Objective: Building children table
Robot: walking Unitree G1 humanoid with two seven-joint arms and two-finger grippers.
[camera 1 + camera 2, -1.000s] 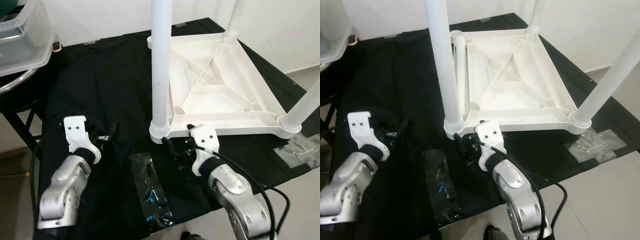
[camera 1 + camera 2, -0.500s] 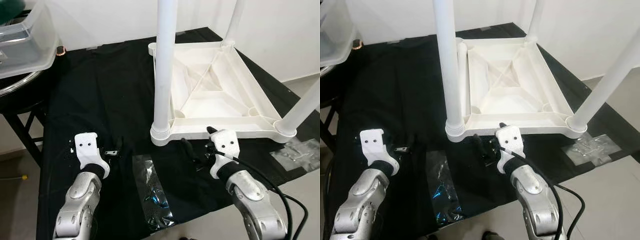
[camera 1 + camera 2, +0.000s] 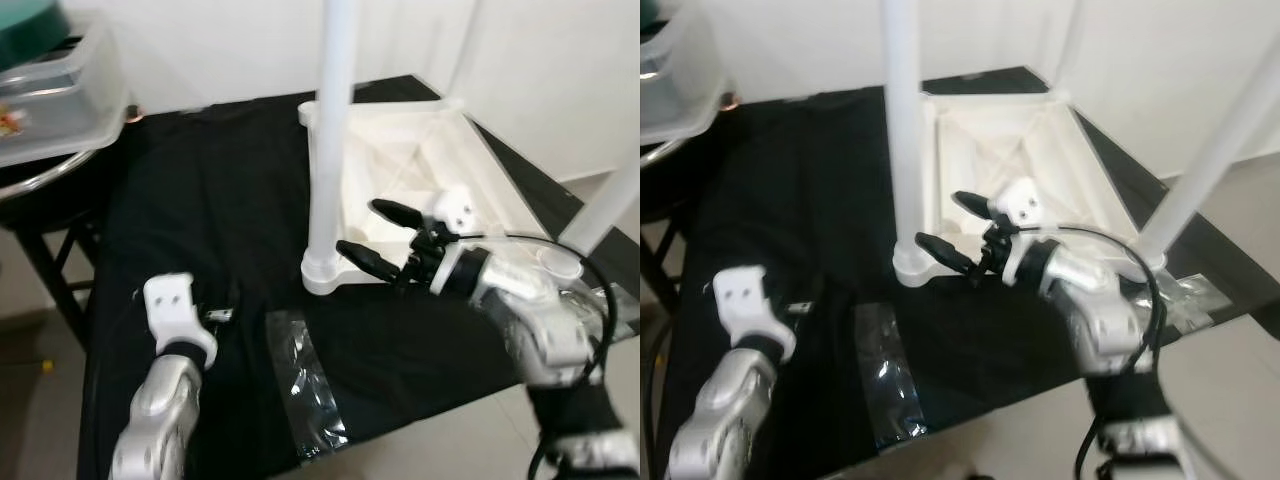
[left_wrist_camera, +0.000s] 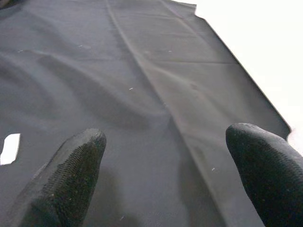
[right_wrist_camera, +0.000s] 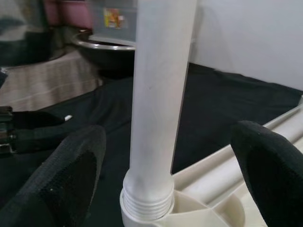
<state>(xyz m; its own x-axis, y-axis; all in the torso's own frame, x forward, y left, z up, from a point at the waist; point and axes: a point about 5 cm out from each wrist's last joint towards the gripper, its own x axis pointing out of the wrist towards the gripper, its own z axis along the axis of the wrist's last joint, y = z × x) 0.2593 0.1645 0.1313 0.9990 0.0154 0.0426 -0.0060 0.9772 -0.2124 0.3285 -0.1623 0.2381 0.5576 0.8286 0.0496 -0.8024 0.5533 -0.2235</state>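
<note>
Wide apart stood the jaws of the right gripper (image 3: 372, 231), its two black fingers (image 5: 71, 179) splayed either side of the near table leg (image 5: 158, 94) and not yet touching it. That leg stood upright in its threaded socket at the near corner of the upturned white tabletop (image 3: 480, 180), which lay underside-up on the black cloth (image 3: 220, 200). Other legs (image 3: 1210, 150) rose from further corners. The left gripper (image 4: 165, 170) was open too, empty, hovering low over bare cloth well to the left of the table. Beside it lay a clear plastic bag (image 3: 305, 380), and off to the far left sat a clear storage box (image 3: 60, 100). By the look of it, the step in hand was seating or tightening that near leg. The next move would call for closing squarely on the leg just above the socket and turning it without tipping the tabletop.
</note>
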